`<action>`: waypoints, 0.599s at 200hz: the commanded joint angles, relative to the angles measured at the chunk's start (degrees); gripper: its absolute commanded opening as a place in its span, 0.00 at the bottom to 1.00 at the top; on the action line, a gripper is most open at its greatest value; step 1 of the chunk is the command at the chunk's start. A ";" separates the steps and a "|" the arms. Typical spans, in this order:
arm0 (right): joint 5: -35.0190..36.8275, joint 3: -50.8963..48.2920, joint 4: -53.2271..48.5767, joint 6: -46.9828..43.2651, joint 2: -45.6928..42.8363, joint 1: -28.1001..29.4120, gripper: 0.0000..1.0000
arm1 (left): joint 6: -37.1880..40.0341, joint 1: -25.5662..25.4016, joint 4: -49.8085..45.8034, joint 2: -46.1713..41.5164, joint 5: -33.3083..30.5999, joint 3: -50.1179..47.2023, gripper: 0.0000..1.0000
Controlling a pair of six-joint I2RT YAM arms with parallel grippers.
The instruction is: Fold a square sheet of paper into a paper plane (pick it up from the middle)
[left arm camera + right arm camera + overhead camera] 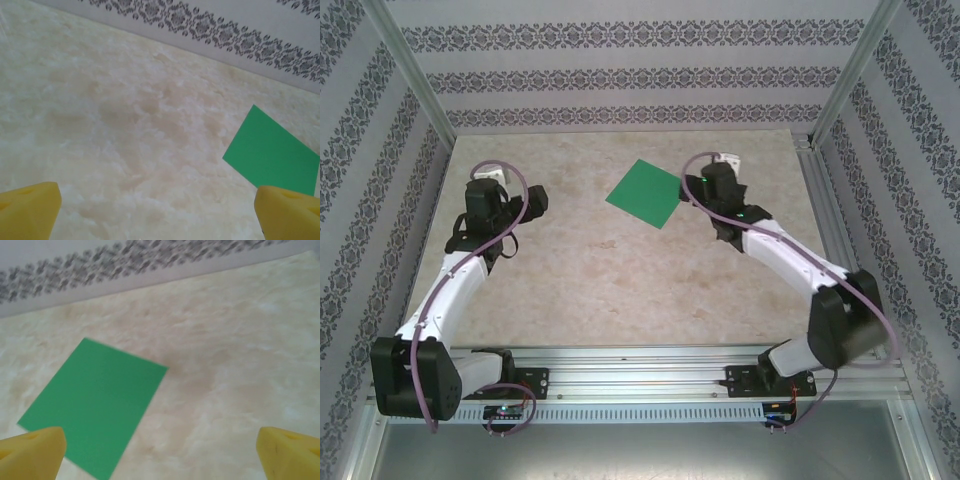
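The square sheet of paper (pixel 644 193) is bright green and lies flat and unfolded on the table, toward the back middle. My right gripper (pixel 720 163) hovers just to its right, open; in the right wrist view the paper (pixel 95 405) lies ahead of the left yellow finger (pixel 32 452), and nothing is between the jaws of the gripper (pixel 160 452). My left gripper (pixel 492 174) stands open well to the left of the sheet. In the left wrist view the gripper (pixel 157 212) has bare table between its fingers, and the paper (pixel 272 152) is ahead on the right. The paper plane is not folded yet.
The beige marbled table (pixel 620 290) is enclosed by patterned walls (pixel 620 75) at the back and both sides. Metal frame posts (pixel 410 70) stand at the back corners. A metal rail (pixel 640 365) carries both arm bases along the near edge.
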 commanded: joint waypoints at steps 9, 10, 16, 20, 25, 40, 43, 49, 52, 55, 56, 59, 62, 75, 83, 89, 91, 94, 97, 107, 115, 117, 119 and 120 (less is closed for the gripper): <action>-2.72 14.17 -9.80 5.12 14.11 4.54 0.97 | -3.16 -0.51 -6.41 1.64 2.23 1.88 1.00; -2.96 14.64 -9.93 5.23 14.57 4.64 0.97 | -3.16 -0.51 -6.42 1.68 2.38 1.90 1.00; -4.20 17.39 -10.70 6.03 17.45 4.85 0.95 | -3.34 -0.51 -6.53 1.85 3.06 1.76 1.00; -4.95 19.19 -11.17 6.63 19.24 5.00 0.93 | -3.52 -0.51 -6.48 1.87 3.65 1.70 1.00; -5.84 21.36 -11.52 7.31 21.42 5.16 0.92 | -3.81 -0.51 -6.39 1.96 4.35 1.54 1.00; -8.82 27.95 -13.04 9.11 27.42 5.36 0.87 | -3.79 -0.51 -6.51 2.17 6.01 1.44 1.00; -9.31 29.14 -13.46 9.43 28.61 5.30 0.86 | -3.77 -0.51 -6.70 2.23 5.91 1.42 1.00; -9.93 31.46 -14.03 10.07 30.79 5.39 0.85 | -3.87 -0.51 -6.81 2.27 6.03 1.44 1.00; -10.22 32.42 -14.41 10.35 31.82 5.44 0.84 | -3.86 -0.51 -6.86 2.36 6.13 1.49 1.00; -10.59 33.63 -14.71 10.64 32.94 5.45 0.84 | -3.81 -0.51 -6.91 2.33 6.30 1.52 1.00; -10.72 34.04 -14.84 10.76 33.25 5.45 0.84 | -3.79 -0.51 -6.97 2.33 6.30 1.55 1.00; -10.99 34.88 -15.14 10.93 34.28 5.44 0.83 | -3.71 -0.51 -6.96 2.47 6.56 1.60 1.00; -11.24 36.04 -15.39 11.05 35.19 5.45 0.82 | -3.69 -0.51 -7.02 2.50 6.68 1.64 1.00; -12.30 40.43 -17.06 12.00 39.25 5.54 0.81 | -3.64 -0.51 -7.08 2.63 7.21 1.58 1.00; -12.72 42.90 -17.94 12.09 41.55 5.60 0.80 | -3.65 -0.51 -7.12 2.64 7.38 1.67 1.00; -12.76 44.76 -19.01 12.31 43.27 5.62 0.80 | -3.68 -0.51 -7.06 2.67 7.50 1.59 1.00; -12.71 45.27 -19.43 12.36 43.86 5.62 0.80 | -3.62 -0.51 -7.05 2.67 7.46 1.57 1.00; -12.80 46.49 -19.96 12.45 44.72 5.65 0.80 | -3.63 -0.51 -7.04 2.68 7.56 1.57 1.00; -13.01 47.30 -20.48 12.57 45.45 5.63 0.80 | -3.61 -0.51 -7.00 2.78 7.59 1.62 1.00; -13.67 49.73 -21.39 12.47 47.70 5.77 0.79 | -3.75 -0.51 -6.95 3.02 7.78 1.58 1.00; -13.74 51.60 -22.17 12.39 49.21 5.92 0.79 | -3.86 -0.51 -7.00 3.33 7.86 1.61 1.00; -13.74 52.05 -22.53 12.38 49.56 5.96 0.79 | -3.86 -0.51 -7.03 3.48 7.91 1.60 1.00; -13.81 52.49 -22.88 12.33 49.98 6.02 0.79 | -3.79 -0.51 -7.04 3.54 7.94 1.64 1.00; -13.78 52.74 -23.06 12.31 50.16 6.04 0.79 | -3.78 -0.51 -7.04 3.63 7.96 1.65 1.00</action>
